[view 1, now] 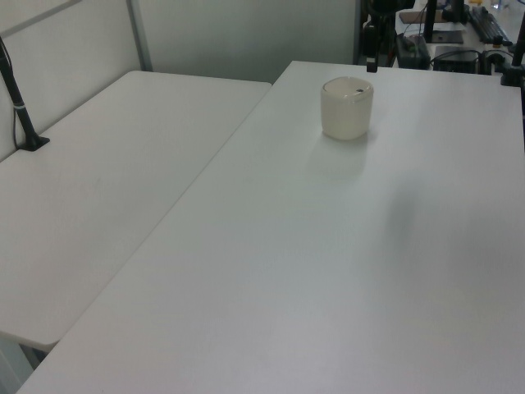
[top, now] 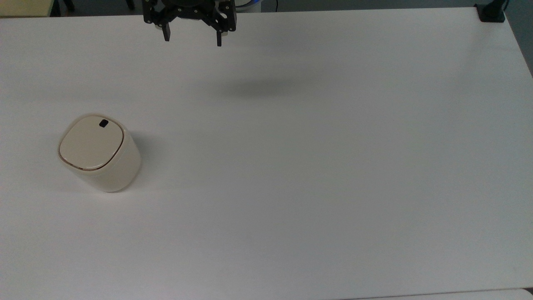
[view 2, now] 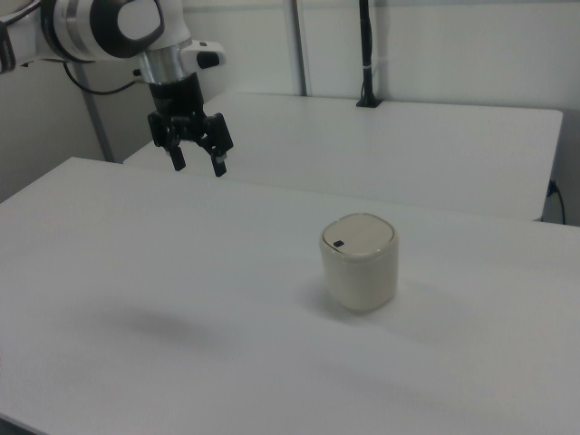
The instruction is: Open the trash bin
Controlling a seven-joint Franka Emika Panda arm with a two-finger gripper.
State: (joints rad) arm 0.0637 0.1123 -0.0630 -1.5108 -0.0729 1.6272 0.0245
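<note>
Standing upright on a white table (top: 291,187), the trash bin (top: 99,153) is sitting toward the top view's left, w/ bare tabletop all around it. It's a small cream, rounded-square bin; its long axis is running vertical, base down, and its flat lid (top: 91,142) is lying shut, facing straight up, edged by a thin brown line. A small black latch (top: 103,123) is sitting at the lid's edge, on the side toward the top view's upper edge, approx. where the arm is. In the right view the bin (view 2: 360,262) is standing right of centre w/ the latch (view 2: 338,243) toward the right view's left. In the left view the bin (view 1: 346,107) is sitting far back on the table.

Further off, the black gripper (top: 191,41) is hanging in the air over the table's far edge, well apart from the bin, up and to the top view's right of it. Its two fingers are spread wide w/ nothing between them, pointing down. In the right view the gripper (view 2: 198,166) is hanging below the white arm (view 2: 109,27) at upper left.

A soft shadow (top: 266,87) is falling on the tabletop. A second white table (view 1: 107,197) is standing just beside the first. Beyond are pale walls; a black clamp post (view 1: 20,107) is rising from the second table's edge.
</note>
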